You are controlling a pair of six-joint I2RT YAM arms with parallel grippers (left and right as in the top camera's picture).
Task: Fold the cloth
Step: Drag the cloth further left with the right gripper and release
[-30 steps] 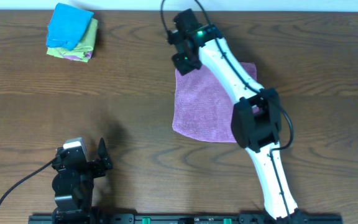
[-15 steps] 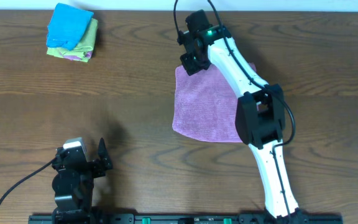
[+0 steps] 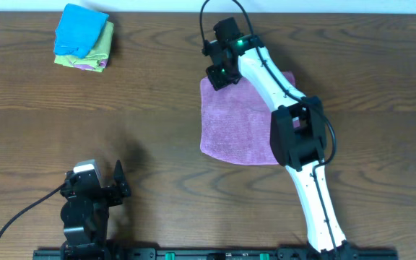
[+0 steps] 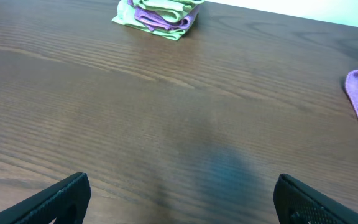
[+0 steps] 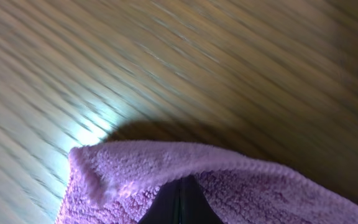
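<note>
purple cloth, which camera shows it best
The overhead view: it shows nearly the whole cloth spread on the table, only the right arm crossing it. The right wrist view shows just one raised corner close up; the left wrist view catches only an edge at its right border.

Right jaws at cloth (image 3: 233, 130) far-left corner.

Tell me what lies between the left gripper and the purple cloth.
Only bare wooden table lies between the left gripper and the cloth, as the overhead view shows.
</note>
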